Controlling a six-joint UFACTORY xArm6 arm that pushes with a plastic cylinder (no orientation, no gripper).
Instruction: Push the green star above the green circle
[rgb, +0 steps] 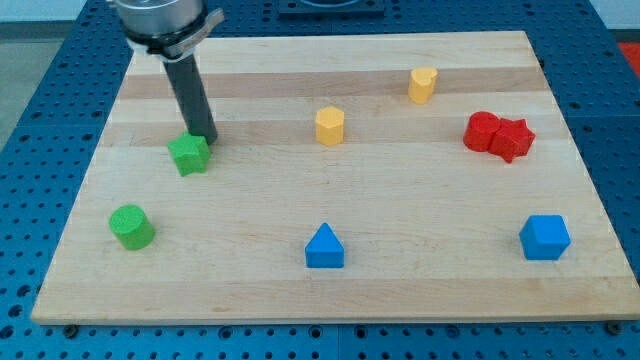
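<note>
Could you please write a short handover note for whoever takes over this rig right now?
My tip rests at the upper right edge of the green star, touching or nearly so.
The green circle sits lower, toward the view's left, apart from the star.
Done: the star already lies nearer the view's top than the circle, but offset to the right.
Left: probably nudge the star a little toward the view's left until it sits directly above the circle.

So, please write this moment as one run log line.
my tip: touching green star, its upper right | green circle: lower left of star | status: pushing
</note>
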